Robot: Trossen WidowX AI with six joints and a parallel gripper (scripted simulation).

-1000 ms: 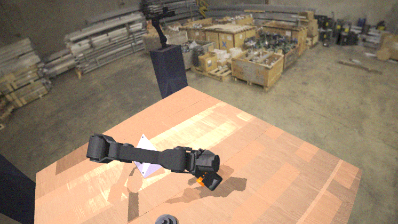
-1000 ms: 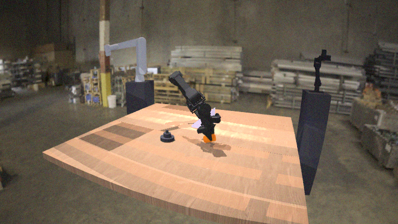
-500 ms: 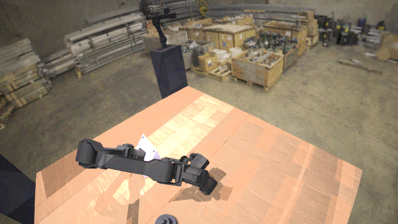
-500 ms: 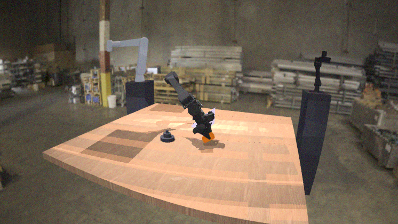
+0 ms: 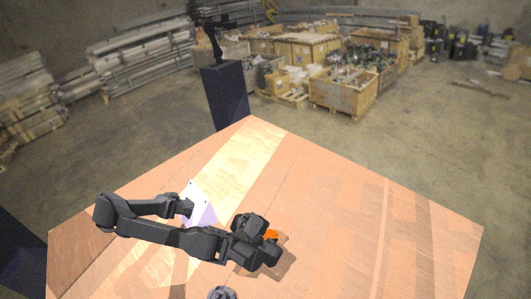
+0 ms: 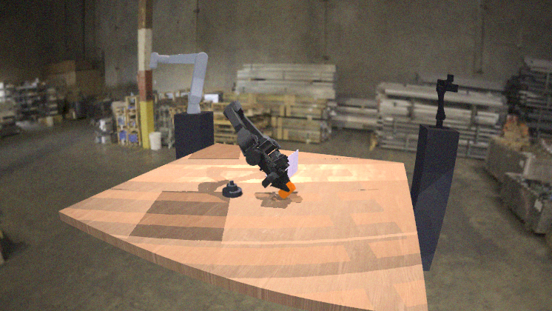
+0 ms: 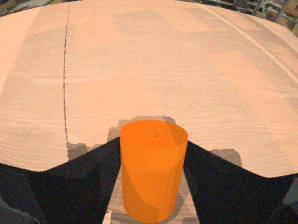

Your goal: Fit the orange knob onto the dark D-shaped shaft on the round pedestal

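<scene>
The orange knob [image 5: 271,233] [image 6: 285,192] [image 7: 152,175] is a short cylinder, tilted in the exterior view. My gripper [image 6: 285,187] [image 7: 152,144] is shut on it, one dark finger on each side in the wrist view. The knob is low over the table; a gap below it is hard to judge. The round dark pedestal [image 5: 213,293] [image 6: 231,192] stands apart, left of the gripper in the exterior view and cut by the bottom edge in the top view. Its shaft [image 6: 231,183] points up, bare. The shaft's flat side and the underside of the knob are hidden.
A pale lavender angular block [image 5: 198,208] [image 6: 293,164] stands on the wooden table [image 5: 334,208] [image 6: 308,246], behind the gripper in the exterior view. Dark stands with other arms [image 5: 226,92] [image 6: 434,173] [image 6: 194,135] are beyond the table's edges.
</scene>
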